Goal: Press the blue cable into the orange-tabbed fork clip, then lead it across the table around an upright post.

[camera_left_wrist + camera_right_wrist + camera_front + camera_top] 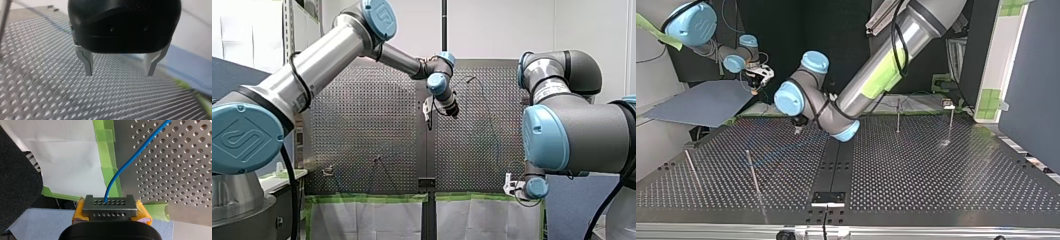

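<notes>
The blue cable [130, 157] runs from the perforated table [175, 170] into my right gripper [110, 203], whose yellow pads [78, 213] stand wide apart at the ends of a grey holed metal block just off the table's taped edge. In the top view that gripper [755, 89] hangs beyond the table's far left corner, and a faint blue line of cable [786, 149] crosses the plate. My left gripper [119, 73] hovers over the plate with its metal fingers [88, 65] open and nothing between them; in the top view it [797, 128] is near the far middle. A small clip [947, 103] stands at the far right.
Thin upright posts stand on the table: one [898, 115] at the far right of middle, another [950, 125] below the clip, and two leaning ones [753, 172] at the near left. Green tape [107, 157] and white paper line the table's edge. A blue-grey board [701, 102] lies beyond the left corner.
</notes>
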Tool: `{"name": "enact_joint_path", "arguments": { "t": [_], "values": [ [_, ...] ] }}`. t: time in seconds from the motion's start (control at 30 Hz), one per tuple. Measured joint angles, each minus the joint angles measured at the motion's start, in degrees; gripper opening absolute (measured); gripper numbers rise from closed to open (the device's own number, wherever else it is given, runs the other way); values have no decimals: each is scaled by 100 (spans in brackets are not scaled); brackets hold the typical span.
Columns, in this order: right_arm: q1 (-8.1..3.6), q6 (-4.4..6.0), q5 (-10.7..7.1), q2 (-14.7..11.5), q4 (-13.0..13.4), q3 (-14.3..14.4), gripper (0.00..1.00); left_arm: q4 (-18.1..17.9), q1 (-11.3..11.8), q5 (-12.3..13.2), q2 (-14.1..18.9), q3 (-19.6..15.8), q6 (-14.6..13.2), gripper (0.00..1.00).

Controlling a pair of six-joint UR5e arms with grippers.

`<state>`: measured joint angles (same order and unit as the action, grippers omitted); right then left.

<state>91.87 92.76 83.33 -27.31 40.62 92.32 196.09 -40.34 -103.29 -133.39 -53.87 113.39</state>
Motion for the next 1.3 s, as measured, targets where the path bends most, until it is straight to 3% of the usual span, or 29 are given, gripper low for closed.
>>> {"name": "enact_joint_path", "arguments": {
  "t": [0.17,0.4,0.6,0.8,1.03,1.3],
  "values": [
    [2,-2,0,0,-1,-1,0,201,-158,48,200,-217,-8,100],
    [17,-2,0,1,0,1,0,286,-330,71,468,-260,7,100],
    [25,-2,0,1,-7,-6,0,264,-335,83,784,-238,163,100],
    [28,-2,0,1,-20,-14,0,222,-323,114,1070,-41,102,100],
    [28,-2,0,1,-38,-29,0,8,-278,430,1188,322,98,100],
    [28,-2,0,1,-48,-68,0,-105,-207,786,1179,587,354,100]
  ]
}}
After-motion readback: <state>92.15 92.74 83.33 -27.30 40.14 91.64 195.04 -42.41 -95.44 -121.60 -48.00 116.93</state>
